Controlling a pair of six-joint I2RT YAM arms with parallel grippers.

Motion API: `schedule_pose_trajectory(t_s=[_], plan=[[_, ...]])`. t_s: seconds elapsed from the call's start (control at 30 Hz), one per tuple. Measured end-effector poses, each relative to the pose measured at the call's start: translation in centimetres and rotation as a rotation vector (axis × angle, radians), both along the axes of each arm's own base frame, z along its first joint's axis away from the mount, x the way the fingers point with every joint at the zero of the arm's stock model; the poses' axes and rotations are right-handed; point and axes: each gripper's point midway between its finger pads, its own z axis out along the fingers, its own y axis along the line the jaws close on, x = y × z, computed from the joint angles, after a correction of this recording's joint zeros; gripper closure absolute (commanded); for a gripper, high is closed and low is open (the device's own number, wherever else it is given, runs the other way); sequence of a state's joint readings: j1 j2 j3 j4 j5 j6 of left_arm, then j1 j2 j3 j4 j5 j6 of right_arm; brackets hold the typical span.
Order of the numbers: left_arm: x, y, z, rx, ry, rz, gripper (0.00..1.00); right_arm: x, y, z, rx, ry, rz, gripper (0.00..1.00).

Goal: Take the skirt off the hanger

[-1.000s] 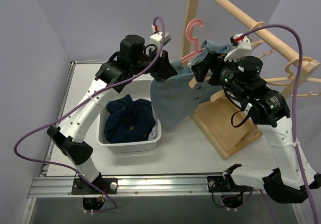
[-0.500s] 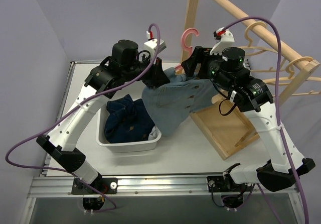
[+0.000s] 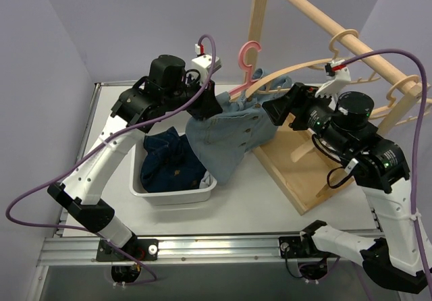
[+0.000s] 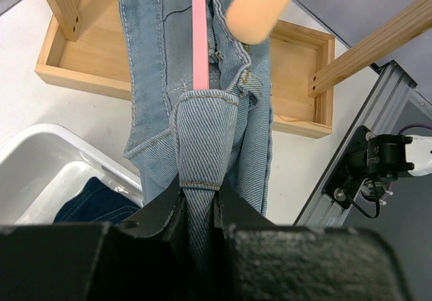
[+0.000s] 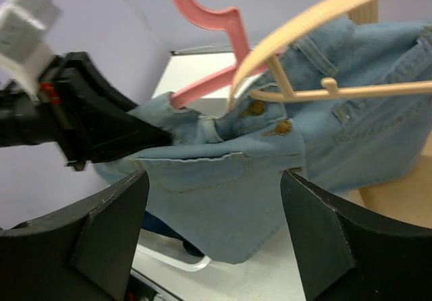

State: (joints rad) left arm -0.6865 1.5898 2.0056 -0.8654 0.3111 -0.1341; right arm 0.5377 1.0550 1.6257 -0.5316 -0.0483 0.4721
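Note:
The light blue denim skirt (image 3: 233,135) hangs on a pink hanger (image 3: 246,61) held in the air above the table. My left gripper (image 3: 206,105) is shut on a fold of the skirt's waist, which shows pinched between the jaws in the left wrist view (image 4: 199,146). The pink hanger's bar (image 4: 200,31) runs up from that fold. My right gripper (image 3: 271,108) is open and empty, just right of the skirt. In the right wrist view the skirt (image 5: 229,193) hangs ahead of my spread fingers (image 5: 111,237), with the pink hanger (image 5: 209,17) above it.
A white bin (image 3: 177,196) holding a dark blue garment (image 3: 172,159) stands below the skirt's left part. The wooden rack's base tray (image 3: 300,173) lies to the right, its rod (image 3: 324,21) above. A beige hanger (image 3: 290,71) reaches across above my right gripper.
My right gripper has drawn back toward the front, away from the pink hanger. The hanger now stands more upright. My left gripper keeps its hold on the skirt.

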Motion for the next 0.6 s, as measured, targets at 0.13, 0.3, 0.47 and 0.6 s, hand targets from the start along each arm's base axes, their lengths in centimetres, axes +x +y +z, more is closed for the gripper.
schedule_pose_trajectory(t_s=[0.13, 0.3, 0.47, 0.6], plan=[[0.1, 0.2, -0.1, 0.01, -0.006, 0.007, 0.98, -1.3, 1.0, 2.3, 0.059, -0.032, 0.08, 0.27], [0.7, 0.7, -0.2, 0.028, -0.021, 0.046, 0.98, -0.9, 3.1, 5.9, 0.11, -0.102, 0.17, 0.28], [0.6, 1.4, 0.5, 0.029, -0.044, 0.07, 0.98, 1.7, 5.6, 7.1, 0.127, -0.138, 0.22, 0.28], [0.1, 1.8, 1.3, 0.02, -0.057, 0.067, 0.98, 4.7, 7.2, 5.8, 0.095, -0.126, 0.216, 0.28]])
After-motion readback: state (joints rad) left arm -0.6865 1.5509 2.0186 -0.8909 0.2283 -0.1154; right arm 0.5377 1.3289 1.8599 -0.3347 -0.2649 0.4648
